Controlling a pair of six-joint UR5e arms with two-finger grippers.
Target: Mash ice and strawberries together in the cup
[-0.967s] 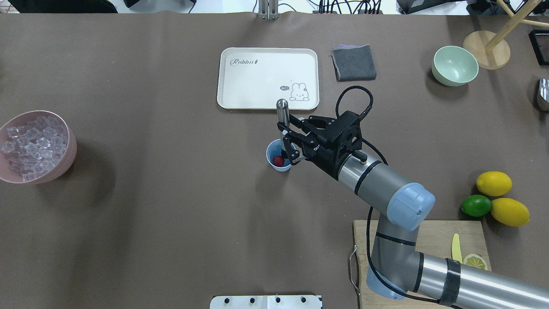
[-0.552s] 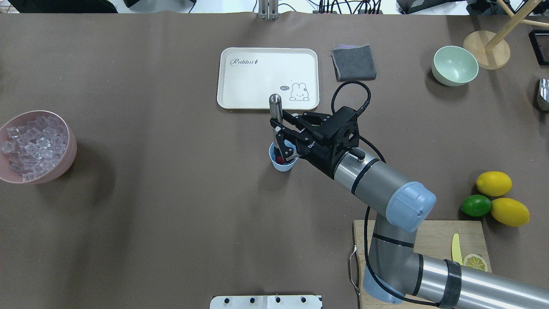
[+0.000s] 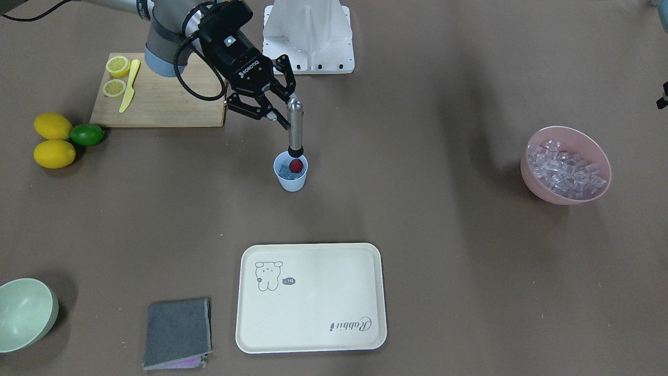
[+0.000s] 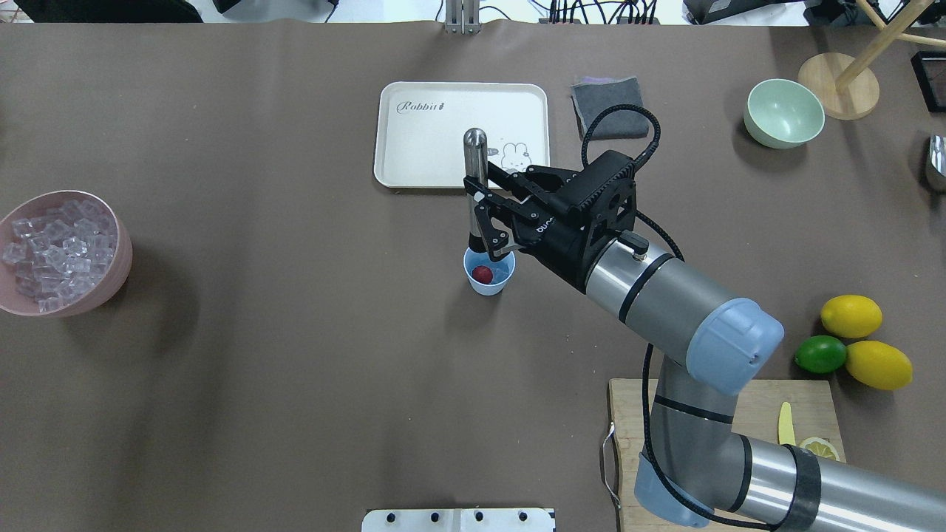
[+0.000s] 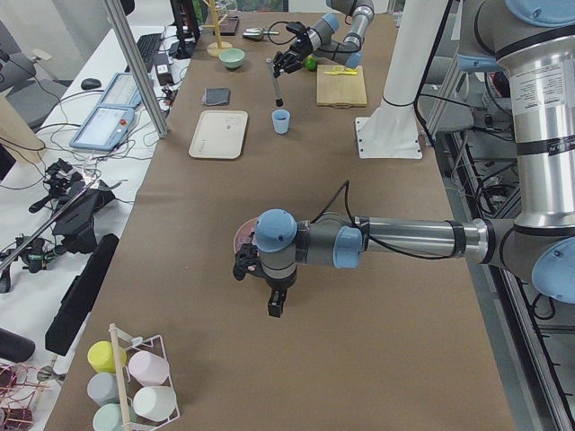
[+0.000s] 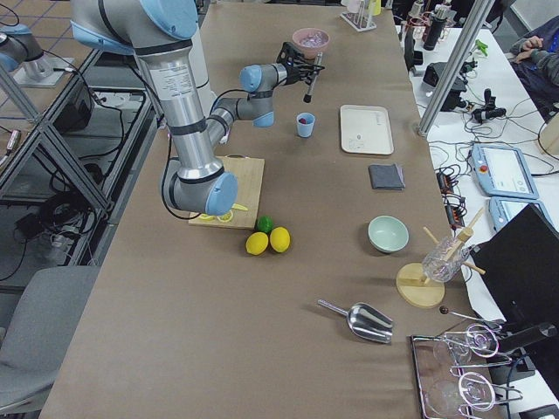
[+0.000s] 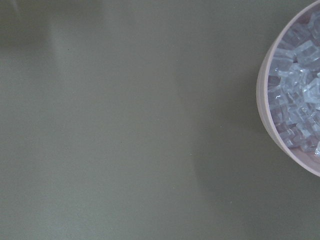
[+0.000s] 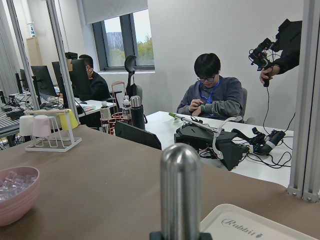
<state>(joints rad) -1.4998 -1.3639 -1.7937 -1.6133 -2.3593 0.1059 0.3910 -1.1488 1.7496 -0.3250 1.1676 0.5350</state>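
**Cup** (image 4: 489,290): light-blue plastic, standing mid-table near the tray (image 4: 414,148). Probably light and prone to tipping under sideways push.
**Contents:** strawberry (image 4: 482,275), likely soft; ice (image 3: 284,168), likely hard and slippery.
**Tool:** steel muddler (image 4: 474,177), upright, tip hanging at the cup's mouth.
**Right gripper** (image 4: 482,222): pinching the upper shaft, a sound hold for pressing straight down.
**Views:** the front-facing view is showing cubes beside the berry; overhead is barely showing them.
**Left gripper** (image 5: 244,267): hovering by the pink bowl (image 4: 122,258); finger spread cannot be told.
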